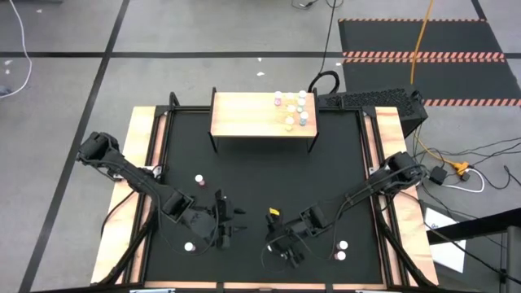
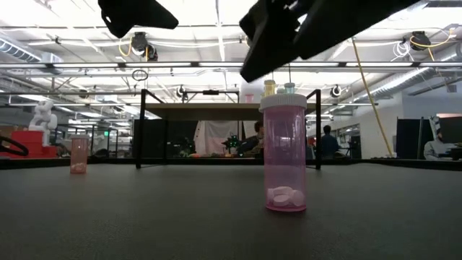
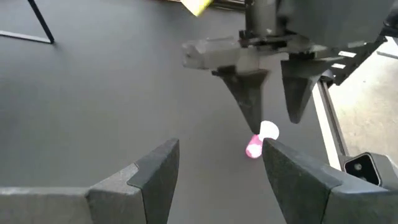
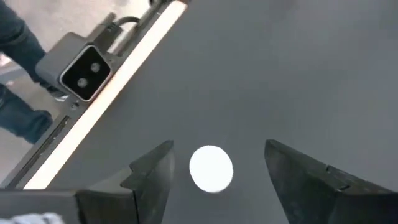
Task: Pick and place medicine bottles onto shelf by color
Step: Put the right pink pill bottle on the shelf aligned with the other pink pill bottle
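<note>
- Nearest the low camera, centre right of the frame: a pink bottle [image 2: 284,153] with a white cap, upright on the black mat [image 2: 180,217], a few tablets at its base.
- Right gripper [image 4: 214,163]: fingers spread and empty, hanging directly above that bottle; its white cap [image 4: 211,168] shows between them, nearer one finger than the other.
- Judgement: shift until the cap sits midway, descend straight, and close on the body below the cap; an off-centre approach risks tipping it.
- Left gripper [image 3: 219,168]: also spread and empty, at lower centre-left of the overhead frame, just beside the right.
- Shelf [image 1: 244,118]: upper centre overhead, with several bottles [image 1: 293,110] grouped at its right end.
- Other bottles stand loose on the mat, one pink [image 1: 199,179] left of centre.
</note>
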